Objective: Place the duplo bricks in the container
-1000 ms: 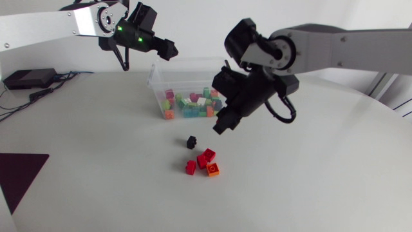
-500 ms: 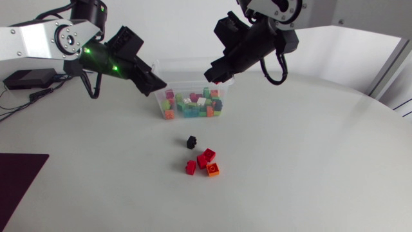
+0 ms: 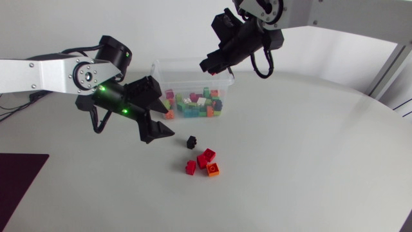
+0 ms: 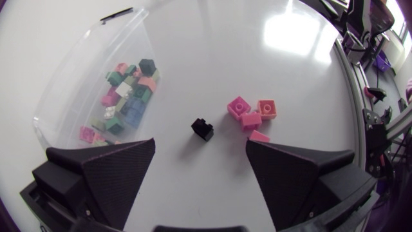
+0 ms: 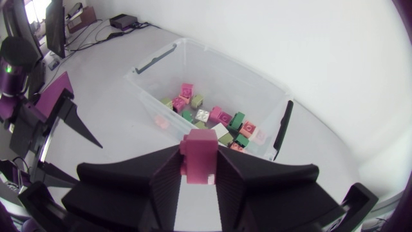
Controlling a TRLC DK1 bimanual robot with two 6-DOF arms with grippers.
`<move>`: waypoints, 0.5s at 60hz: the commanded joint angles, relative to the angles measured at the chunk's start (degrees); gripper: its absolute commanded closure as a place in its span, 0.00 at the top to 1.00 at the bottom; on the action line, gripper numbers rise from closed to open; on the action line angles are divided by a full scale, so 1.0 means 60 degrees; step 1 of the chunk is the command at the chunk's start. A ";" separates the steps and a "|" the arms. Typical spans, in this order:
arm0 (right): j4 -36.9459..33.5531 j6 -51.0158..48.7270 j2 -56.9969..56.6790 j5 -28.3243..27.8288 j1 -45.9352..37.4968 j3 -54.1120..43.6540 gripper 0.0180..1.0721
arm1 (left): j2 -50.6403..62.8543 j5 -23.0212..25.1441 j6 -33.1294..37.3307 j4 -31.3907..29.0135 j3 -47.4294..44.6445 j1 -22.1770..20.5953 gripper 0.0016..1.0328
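Head view: pink brick [image 5: 198, 156] in right gripper [image 3: 205, 66] cannot be made out; container [image 3: 183, 62] left wall partly behind left gripper [image 3: 160, 135]; right arm [image 3: 335, 16] cut off at upper edge

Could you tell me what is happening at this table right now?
The right gripper is shut on a duplo brick up by the clear container, which already holds many bricks. The left gripper hangs open over the table near the black brick. Three red bricks and an orange brick lie loose beside it.
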 commanded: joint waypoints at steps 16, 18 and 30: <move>0.0490 0.0267 0.1070 -0.0126 -0.0161 0.1007 0.19 | 0.0201 0.0049 0.0859 -0.0064 -0.0844 -0.0347 0.95; 0.0519 0.0297 0.1187 -0.0140 -0.0176 0.1125 0.19 | 0.0201 0.0035 0.0903 -0.0049 -0.0903 -0.0406 0.95; 0.0753 0.0399 0.1597 -0.0140 -0.0249 0.1549 0.19 | 0.0244 -0.0126 0.1108 -0.0035 -0.1196 -0.0640 0.95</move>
